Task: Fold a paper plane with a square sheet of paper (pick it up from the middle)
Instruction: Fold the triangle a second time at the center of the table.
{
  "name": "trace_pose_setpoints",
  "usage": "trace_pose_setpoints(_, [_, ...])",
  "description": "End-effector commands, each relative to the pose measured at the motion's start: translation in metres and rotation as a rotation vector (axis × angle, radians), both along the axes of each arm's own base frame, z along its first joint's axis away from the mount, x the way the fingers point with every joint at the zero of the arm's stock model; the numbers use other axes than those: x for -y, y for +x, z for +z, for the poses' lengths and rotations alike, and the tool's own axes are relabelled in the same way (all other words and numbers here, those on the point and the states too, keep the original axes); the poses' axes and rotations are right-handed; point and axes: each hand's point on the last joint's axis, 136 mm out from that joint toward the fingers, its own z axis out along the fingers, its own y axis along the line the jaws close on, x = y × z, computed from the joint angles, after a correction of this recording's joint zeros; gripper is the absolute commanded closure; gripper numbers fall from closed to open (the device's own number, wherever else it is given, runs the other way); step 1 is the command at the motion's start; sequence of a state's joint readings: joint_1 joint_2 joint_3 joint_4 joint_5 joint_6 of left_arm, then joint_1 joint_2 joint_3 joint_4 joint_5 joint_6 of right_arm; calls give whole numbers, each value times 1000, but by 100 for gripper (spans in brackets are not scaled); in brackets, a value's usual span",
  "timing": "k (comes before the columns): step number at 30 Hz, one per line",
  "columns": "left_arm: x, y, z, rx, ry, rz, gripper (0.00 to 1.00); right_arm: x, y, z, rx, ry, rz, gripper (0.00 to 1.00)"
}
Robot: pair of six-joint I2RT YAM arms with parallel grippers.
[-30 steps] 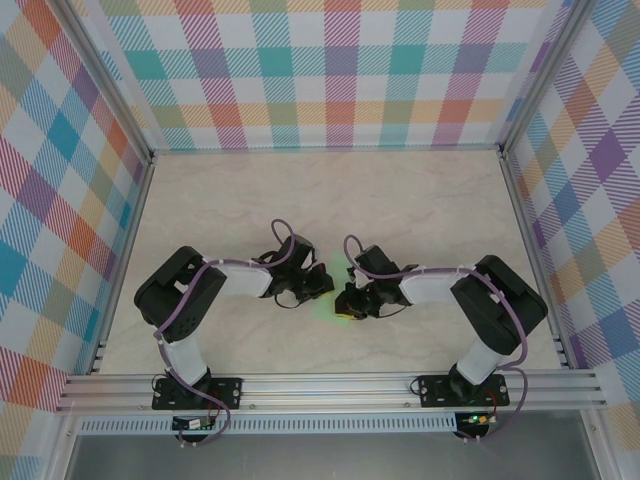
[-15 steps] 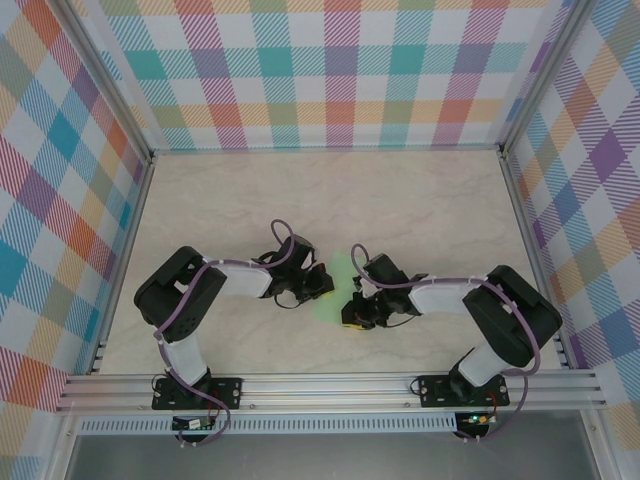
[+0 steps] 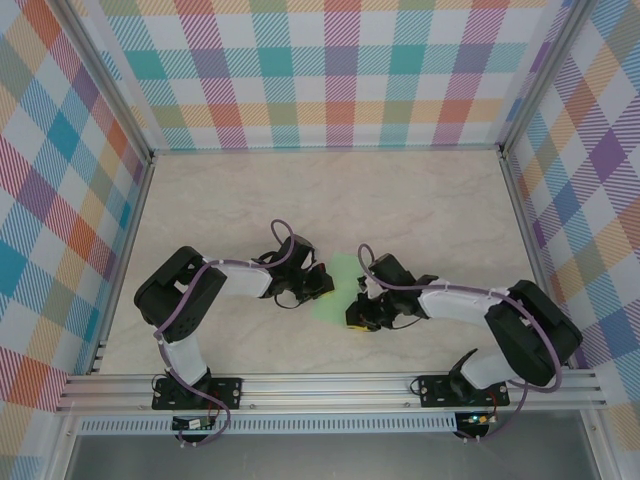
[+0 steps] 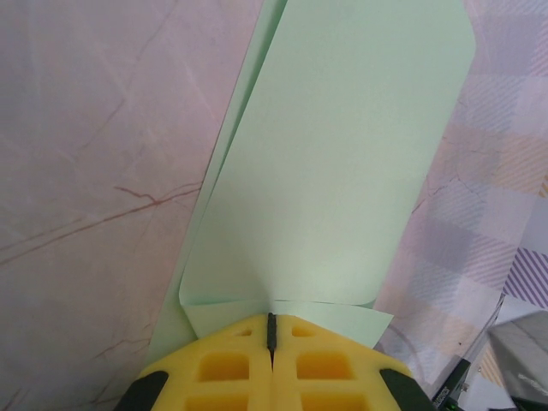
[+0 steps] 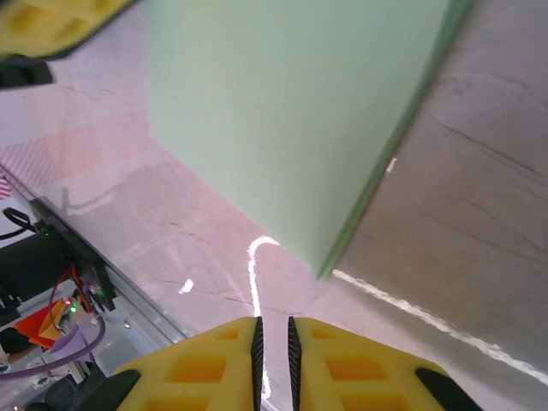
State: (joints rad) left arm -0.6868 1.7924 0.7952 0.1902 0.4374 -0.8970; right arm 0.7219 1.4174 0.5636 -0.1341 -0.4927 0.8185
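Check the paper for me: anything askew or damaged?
Slightly askew: in the folded sheet of paper pinched by the left tool, the under layer peeks out along one long edge, so the layers do not line up. No tears visible.

Item: square sheet of paper (image 3: 337,288), pale mint-green, folded into overlapping layers. Positioned at the middle of the table (image 3: 420,200), pinched at one creased end.

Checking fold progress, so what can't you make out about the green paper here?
Top view: green paper too small to show creases, one edge under the left gripper.
Left wrist: near end hidden behind the yellow fingers.
Right wrist: cut off by top edge, blurred.
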Motion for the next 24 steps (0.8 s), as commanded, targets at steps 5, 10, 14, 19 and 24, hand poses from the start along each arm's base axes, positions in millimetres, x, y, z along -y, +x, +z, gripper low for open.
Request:
trace_pose_setpoints(5, [-17, -13, -31, -61, 102, 27, 100, -27, 31, 8, 18, 30, -44, 82])
trace_pose_setpoints(10, [-16, -13, -30, -62, 94, 26, 100, -23, 32, -13, -1, -30, -42, 84])
trace_pose_setpoints(14, [-15, -12, -27, -49, 94, 20, 100, -5, 16, -40, -59, -114, -36, 89])
trace_pose_setpoints(19, [-11, -7, -16, -21, 85, -1, 100, 12, 1, -57, -96, -179, -29, 92])
trace_pose_setpoints(24, [-1, 0, 17, 33, 32, -20, 95, 15, -1, -58, -92, -196, -16, 92])
